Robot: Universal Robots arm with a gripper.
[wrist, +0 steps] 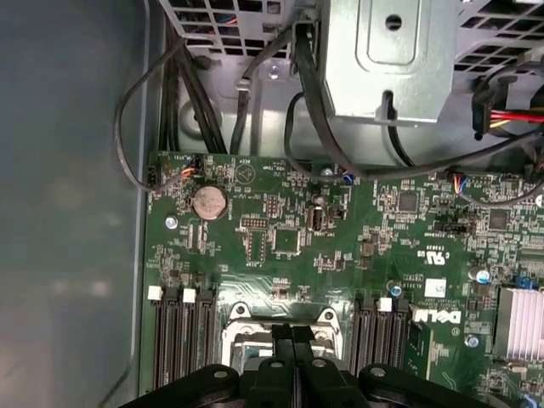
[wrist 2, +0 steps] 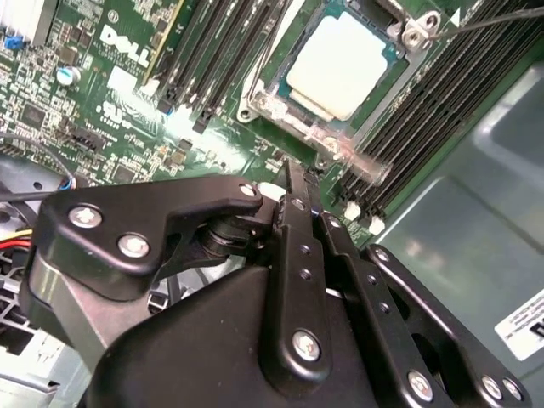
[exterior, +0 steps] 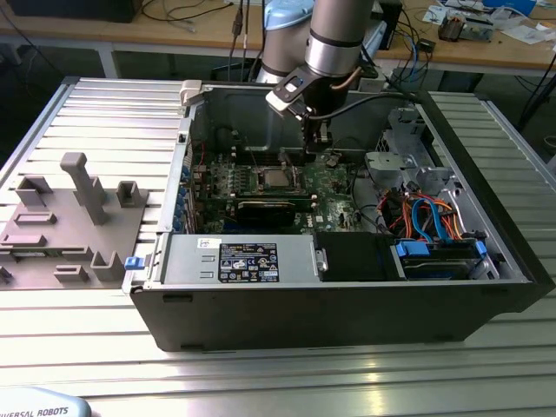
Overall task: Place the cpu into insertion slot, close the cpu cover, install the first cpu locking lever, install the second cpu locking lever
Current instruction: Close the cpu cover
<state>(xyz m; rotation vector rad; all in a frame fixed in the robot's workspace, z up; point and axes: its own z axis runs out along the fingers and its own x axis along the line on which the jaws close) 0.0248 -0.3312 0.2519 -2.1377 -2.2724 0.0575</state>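
silver-grey and dull on top, the cpu lies flat in the insertion slot, squared up with it as far as i can see. the cpu cover looks to be still raised, standing up at the slot's side by the gripper. a thin rod runs away from one corner of the slot (a locking lever, i'd guess).

the gripper hangs just beside the slot, off its rim toward the exterior view's right and a little above the green board that surrounds the slot. its two fingers are pressed together with nothing between them, so it carries nothing. i can't make out whether the tips touch the slot's metal frame or stop just short of it.

as for how these parts would handle, i'd judge the chip light, thin and quite stiff. its smooth top would be slippery to pinch, and its underside (and the slot beneath it) delicate. the safe hold would be on two opposite edges, never pressing down on the middle. the cover looks like thin sheet metal that would bend if pushed off-centre, so the place to press would be its free edge, away from the slot's hinge side. the rod looks springy and narrow, something that could slip off a fingertip sideways, so it is best caught near its bent end.
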